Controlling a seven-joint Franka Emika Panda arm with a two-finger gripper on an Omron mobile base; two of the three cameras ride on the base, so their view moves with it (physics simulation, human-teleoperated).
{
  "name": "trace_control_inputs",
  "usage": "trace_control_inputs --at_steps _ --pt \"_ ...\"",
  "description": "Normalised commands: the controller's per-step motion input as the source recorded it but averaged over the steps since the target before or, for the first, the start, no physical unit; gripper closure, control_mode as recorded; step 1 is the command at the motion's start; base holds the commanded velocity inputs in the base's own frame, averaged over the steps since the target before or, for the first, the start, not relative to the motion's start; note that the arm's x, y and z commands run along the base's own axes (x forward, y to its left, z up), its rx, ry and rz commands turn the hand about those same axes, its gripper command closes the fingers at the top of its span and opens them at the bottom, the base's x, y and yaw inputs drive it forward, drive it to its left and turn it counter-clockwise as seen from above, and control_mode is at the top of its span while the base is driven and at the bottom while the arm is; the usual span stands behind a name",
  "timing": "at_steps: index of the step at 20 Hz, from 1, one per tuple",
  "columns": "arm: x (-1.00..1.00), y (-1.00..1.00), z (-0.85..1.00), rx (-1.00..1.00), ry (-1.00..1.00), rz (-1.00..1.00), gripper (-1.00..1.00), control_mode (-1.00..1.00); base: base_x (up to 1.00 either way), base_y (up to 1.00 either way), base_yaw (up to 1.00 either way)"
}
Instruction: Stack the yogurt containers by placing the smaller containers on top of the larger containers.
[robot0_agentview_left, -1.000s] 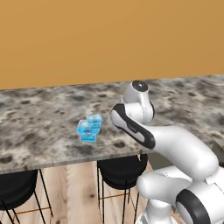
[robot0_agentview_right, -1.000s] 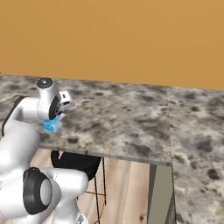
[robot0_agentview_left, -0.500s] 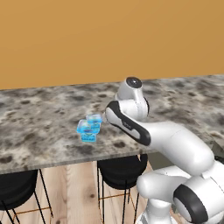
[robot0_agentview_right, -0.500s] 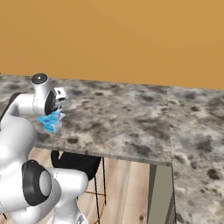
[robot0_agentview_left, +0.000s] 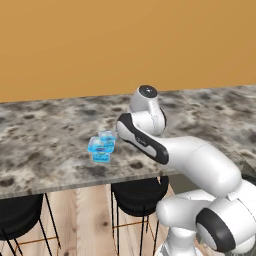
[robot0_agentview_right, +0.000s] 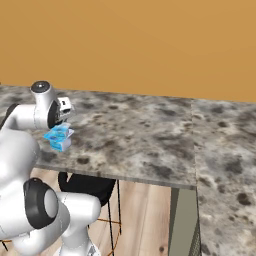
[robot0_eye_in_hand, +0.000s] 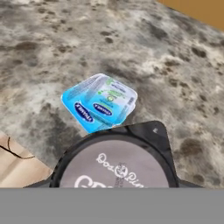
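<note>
Two light-blue translucent yogurt tubs (robot0_eye_in_hand: 99, 107) stand stacked, upright, on the speckled grey stone counter (robot0_eye_in_hand: 175, 65); above them a dark round pale-lidded cup (robot0_eye_in_hand: 116, 168) sits gripped in the gripper (robot0_agentview_right: 64, 106).

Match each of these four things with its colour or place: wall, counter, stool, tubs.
Things:
1. wall
2. counter
3. stool
4. tubs

Colour or place:
a. black, under the counter
b. light blue, on the counter
c. orange
d. grey, speckled

Pairs: 1-c, 2-d, 3-a, 4-b
</note>
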Motion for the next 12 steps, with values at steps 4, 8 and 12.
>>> trace_control_inputs --at_steps 4,8,12 --pt "0.04 0.13 0.00 0.00 0.00 0.00 1.00 -1.00 0.00 0.00 0.00" --pt "0.11 0.18 0.00 0.00 0.00 0.00 1.00 -1.00 0.00 0.00 0.00" --pt "0.12 0.17 0.00 0.00 0.00 0.00 1.00 -1.00 0.00 0.00 0.00"
